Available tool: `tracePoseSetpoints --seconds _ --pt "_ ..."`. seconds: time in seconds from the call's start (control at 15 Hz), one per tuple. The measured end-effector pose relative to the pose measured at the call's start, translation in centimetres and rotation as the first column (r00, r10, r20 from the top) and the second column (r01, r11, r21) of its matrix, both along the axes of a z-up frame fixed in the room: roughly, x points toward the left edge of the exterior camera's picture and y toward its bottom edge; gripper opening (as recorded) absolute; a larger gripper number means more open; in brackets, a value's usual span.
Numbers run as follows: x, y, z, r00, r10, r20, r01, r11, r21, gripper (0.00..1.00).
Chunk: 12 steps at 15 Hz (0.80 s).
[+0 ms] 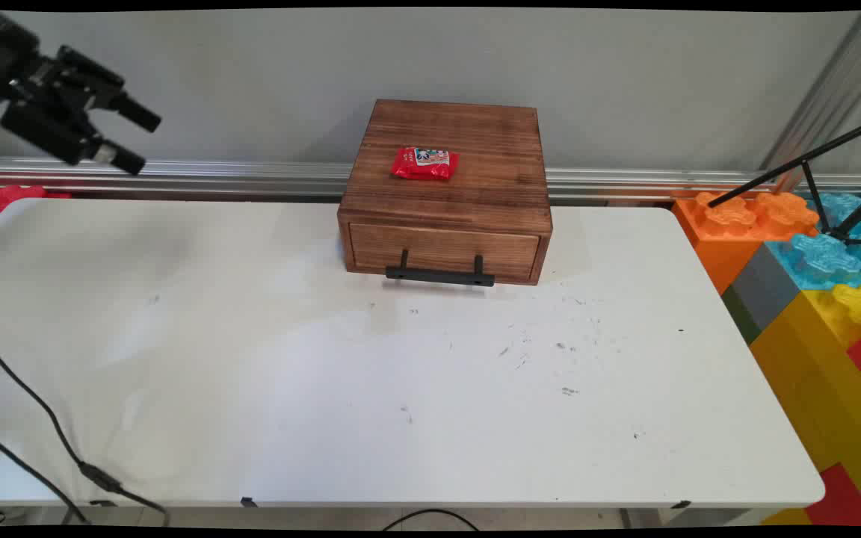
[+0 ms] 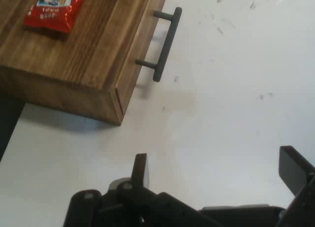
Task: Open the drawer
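My black gripper (image 1: 137, 139) hangs high at the upper left in the main view, open and empty, well away from everything on the table. A brown wooden drawer box (image 1: 447, 193) stands at the table's far middle, its drawer closed, with a black bar handle (image 1: 439, 275) on the front. On its top lies a red snack packet (image 1: 424, 163). The hand view looks down past the gripper (image 2: 219, 170), its fingers spread wide, at the box's corner (image 2: 83, 54), the handle (image 2: 165, 45) and the packet (image 2: 56, 8).
The white table (image 1: 371, 373) bears small dark scuff marks. Large coloured toy blocks (image 1: 812, 284) stand off its right end, with black tripod legs (image 1: 819, 179) over them. Black cables (image 1: 42, 441) cross the near left corner. An aluminium rail (image 1: 176, 175) runs along the wall.
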<state>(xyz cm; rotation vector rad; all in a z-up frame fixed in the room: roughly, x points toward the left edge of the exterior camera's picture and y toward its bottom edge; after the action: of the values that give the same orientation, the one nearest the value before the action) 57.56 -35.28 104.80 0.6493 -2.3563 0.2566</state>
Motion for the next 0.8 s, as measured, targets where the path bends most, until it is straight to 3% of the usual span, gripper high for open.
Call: tracePoseSetpoints --seconds 0.47,0.8 --pt "-7.3 -4.4 3.0 1.0 -0.017 0.014 0.017 0.999 0.027 1.0" --pt "-14.3 -7.1 2.1 1.0 -0.019 0.024 0.019 0.999 0.033 1.0"
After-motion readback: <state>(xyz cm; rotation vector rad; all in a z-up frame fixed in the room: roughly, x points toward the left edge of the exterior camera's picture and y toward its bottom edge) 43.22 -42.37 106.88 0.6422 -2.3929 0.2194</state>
